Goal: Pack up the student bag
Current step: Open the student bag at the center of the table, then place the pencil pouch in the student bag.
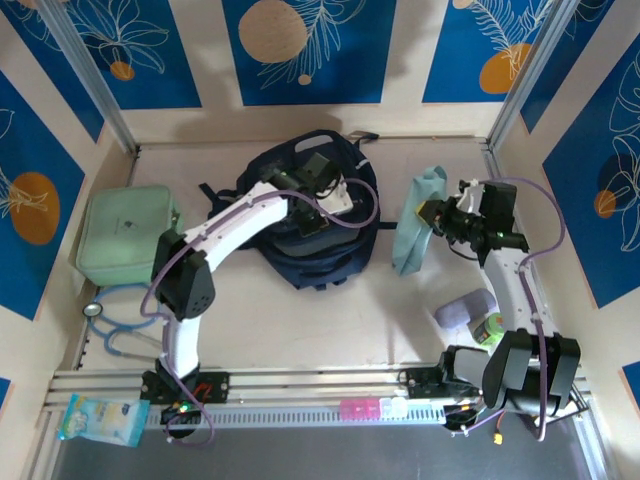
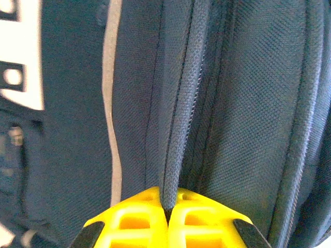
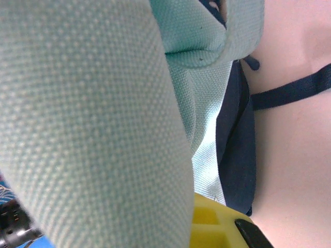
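Student bag [image 1: 320, 262]: left arm arched over, jaws pinching zipper fold [image 2: 176, 129]; right arm bent, jaws gripping teal cloth [image 1: 410, 240].

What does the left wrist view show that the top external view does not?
Left wrist: the left pincer shut on a zip ridge of the student bag, with the weave visible up close. Top external: the mint case, the stethoscope, and the right pincer holding a teal fabric item. Both: the bag's navy fabric and white patch.
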Tool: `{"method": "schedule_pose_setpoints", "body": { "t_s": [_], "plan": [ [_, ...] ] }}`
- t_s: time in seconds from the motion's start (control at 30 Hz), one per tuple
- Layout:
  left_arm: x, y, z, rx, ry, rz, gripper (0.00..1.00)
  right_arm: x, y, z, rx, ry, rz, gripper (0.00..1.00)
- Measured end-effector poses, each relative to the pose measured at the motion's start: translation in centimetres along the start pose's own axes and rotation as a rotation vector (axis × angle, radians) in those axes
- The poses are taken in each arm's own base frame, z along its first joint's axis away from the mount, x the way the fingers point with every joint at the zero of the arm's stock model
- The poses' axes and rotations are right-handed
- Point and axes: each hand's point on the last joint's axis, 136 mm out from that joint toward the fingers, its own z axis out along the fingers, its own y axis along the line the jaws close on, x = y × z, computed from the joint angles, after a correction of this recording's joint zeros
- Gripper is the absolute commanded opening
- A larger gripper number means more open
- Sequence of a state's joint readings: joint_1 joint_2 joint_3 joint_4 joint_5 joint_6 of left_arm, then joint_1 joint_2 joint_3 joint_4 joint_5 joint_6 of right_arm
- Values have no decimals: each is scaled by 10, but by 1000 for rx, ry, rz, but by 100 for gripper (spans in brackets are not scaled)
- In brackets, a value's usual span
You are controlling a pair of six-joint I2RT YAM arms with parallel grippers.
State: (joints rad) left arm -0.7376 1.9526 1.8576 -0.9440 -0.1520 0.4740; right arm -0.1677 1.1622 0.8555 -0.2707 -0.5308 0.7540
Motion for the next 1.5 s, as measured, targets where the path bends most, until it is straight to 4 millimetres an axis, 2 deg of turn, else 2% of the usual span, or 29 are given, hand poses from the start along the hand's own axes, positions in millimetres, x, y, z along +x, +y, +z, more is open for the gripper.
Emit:
{"method": "schedule_pose_setpoints", "body": {
  "t_s": [0.13, 0.27, 0.33, 0.5, 0.63, 0.73, 0.83, 0.93, 1.07, 1.33, 1.5],
  "plan": [
    [-20, 28, -44, -121, -135, -101, 0, -1, 8, -4, -42, -9, -8, 10],
    [-36, 49, -87, -203, -270, -199, 0, 14, 17, 3, -87, 47, -19, 11],
    [-42, 52, -98, -217, -315, -228, 0, 27, 25, 9, -106, 92, -32, 11],
    [-54, 48, -105, -218, -366, -255, 0, 66, 40, 41, -136, 247, 5, 11],
    [-60, 43, -102, -214, -389, -260, 0, 100, 31, 80, -73, 407, 153, 10],
    [-62, 42, -101, -211, -394, -268, 0, 111, 24, 108, -22, 483, 276, 10],
    [-63, 42, -102, -211, -401, -273, 0, 109, 23, 129, 6, 498, 364, 10],
    [-64, 40, -102, -208, -403, -273, 0, 97, 30, 148, 19, 463, 396, 10],
    [-66, 38, -103, -198, -409, -294, 0, 74, 41, 170, 31, 361, 413, 10],
    [-73, 42, -102, -167, -404, -380, 0, 39, 47, 219, 113, 116, 419, 10],
    [-80, 47, -97, -168, -408, -420, 0, 33, 49, 242, 146, -28, 380, 10]
  ]
}}
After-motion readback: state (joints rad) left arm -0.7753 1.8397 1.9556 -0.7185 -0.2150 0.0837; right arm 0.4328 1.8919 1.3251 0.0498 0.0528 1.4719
